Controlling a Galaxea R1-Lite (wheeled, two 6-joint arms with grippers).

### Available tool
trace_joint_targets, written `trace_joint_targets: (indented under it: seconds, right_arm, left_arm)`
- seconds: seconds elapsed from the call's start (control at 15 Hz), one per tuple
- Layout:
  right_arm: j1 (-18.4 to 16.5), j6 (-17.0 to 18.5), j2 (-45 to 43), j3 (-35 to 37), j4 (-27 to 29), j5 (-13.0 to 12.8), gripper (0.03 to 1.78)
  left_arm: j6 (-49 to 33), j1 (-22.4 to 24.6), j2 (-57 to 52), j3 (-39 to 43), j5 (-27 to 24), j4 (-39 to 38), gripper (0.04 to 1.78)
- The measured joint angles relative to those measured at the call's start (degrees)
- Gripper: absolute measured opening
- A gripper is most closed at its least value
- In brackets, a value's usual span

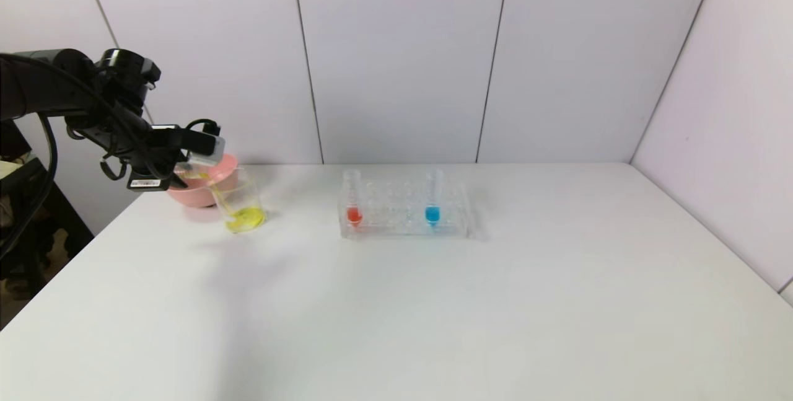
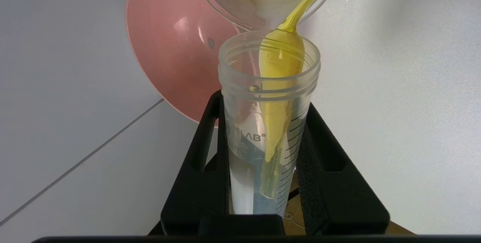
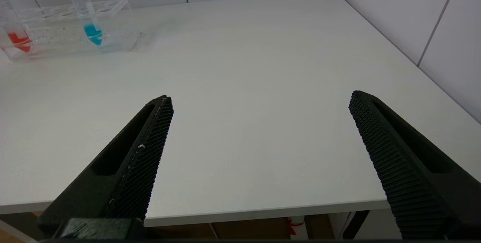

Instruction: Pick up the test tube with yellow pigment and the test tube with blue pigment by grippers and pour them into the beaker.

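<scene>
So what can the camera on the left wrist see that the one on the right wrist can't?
Only the left wrist view shows the left gripper clamped on the test tube with yellow pigment, tilted so yellow liquid streams from its mouth into the beaker, with the pink bowl behind. Only the right wrist view shows the right gripper wide open over the table's near edge, and the clear rack holding the test tube with blue pigment and a red-filled tube. Both share the white table and panelled wall.
</scene>
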Motion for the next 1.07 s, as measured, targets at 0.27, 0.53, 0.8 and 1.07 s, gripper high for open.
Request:
trace_joint_targets:
  seconds: [0.27,0.53,0.8,1.07]
  right_arm:
    - [-0.02,0.0,0.0,0.0,0.0,0.0,1.71]
    - [0.0,0.0,0.0,0.0,0.0,0.0,1.71]
    - [-0.02,0.0,0.0,0.0,0.0,0.0,1.71]
    - [0.0,-0.02,0.0,0.0,0.04,0.0,1.71]
  left_arm:
    - [0.0,-0.04,0.0,-0.06,0.27,0.07,0.52]
    - [0.02,-0.06,0.02,-0.55,0.88,0.66,0.52]
    - [-0.02,-0.2,0.11,-0.66,1.26,0.63,0.52]
    - [-1.9,-0.77,0.63,-0.68,2.11,0.33,0.52]
